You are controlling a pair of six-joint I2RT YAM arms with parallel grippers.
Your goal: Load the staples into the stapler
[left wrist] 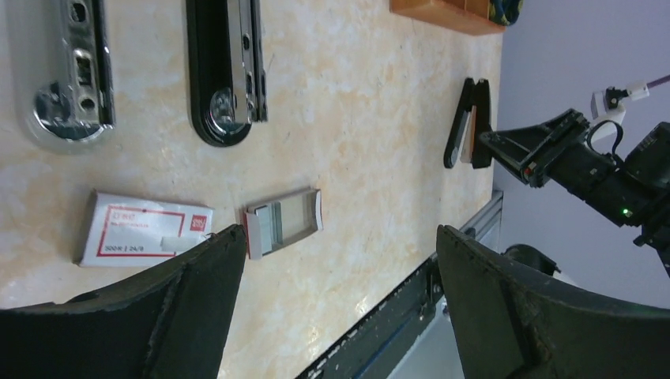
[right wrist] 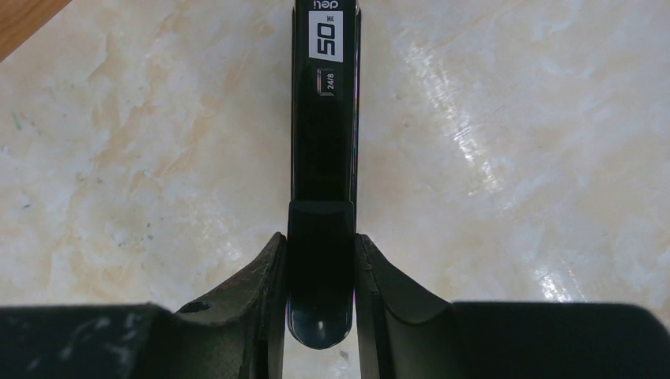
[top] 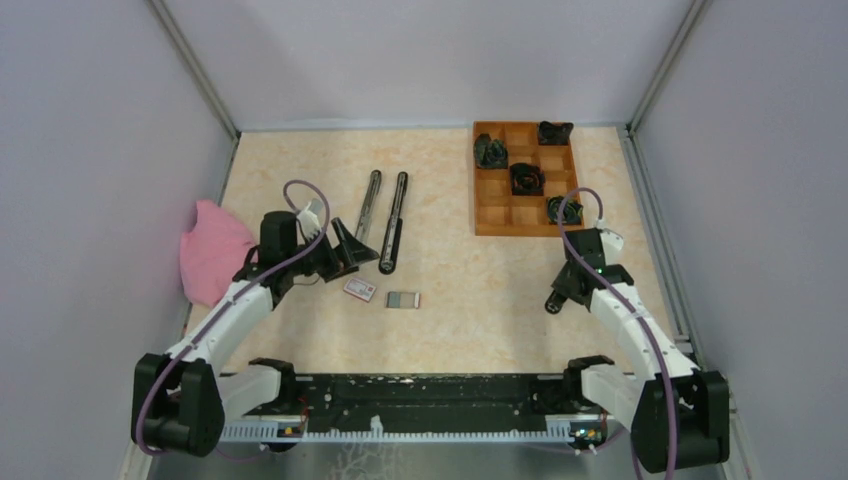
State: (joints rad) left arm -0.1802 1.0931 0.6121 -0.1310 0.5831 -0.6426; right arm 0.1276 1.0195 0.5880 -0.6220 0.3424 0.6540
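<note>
Right gripper's [right wrist: 320,241] fingers [right wrist: 253,292] pinch the end of the black stapler [right wrist: 324,142]. Left gripper [left wrist: 340,233] hangs spread wide over the table [left wrist: 379,95]. The staples [left wrist: 284,221] lie near its tips, their box [left wrist: 142,229] at nine o'clock.

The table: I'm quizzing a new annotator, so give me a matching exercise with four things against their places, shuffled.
Things:
1. pink cloth
2. wooden tray
3. staple box
4. black stapler

Places:
a. between the right jaws
b. far right part of the table
c. beside the grey staples
d. left edge of the table

Pairs: 1-d, 2-b, 3-c, 4-a
</note>
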